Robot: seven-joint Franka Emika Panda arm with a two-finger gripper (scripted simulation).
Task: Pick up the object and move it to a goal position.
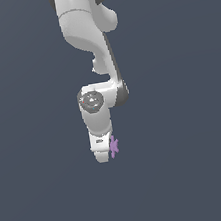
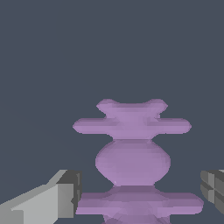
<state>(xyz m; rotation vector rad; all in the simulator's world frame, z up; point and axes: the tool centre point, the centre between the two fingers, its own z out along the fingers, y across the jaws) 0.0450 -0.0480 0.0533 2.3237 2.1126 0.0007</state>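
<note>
the hand (image 2: 135, 192) stands open astride the purple spiky object (image 2: 132, 159); centre it, then close squarely on its waist.

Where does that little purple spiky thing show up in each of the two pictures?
Exterior view: the purple spiky thing peeks out at the exterior view's right of the white gripper, just below the picture's centre.
Wrist view: the same thing fills the middle, seen close up between the two fingers.
Shared landmark: the gripper, right beside it in both.
</note>
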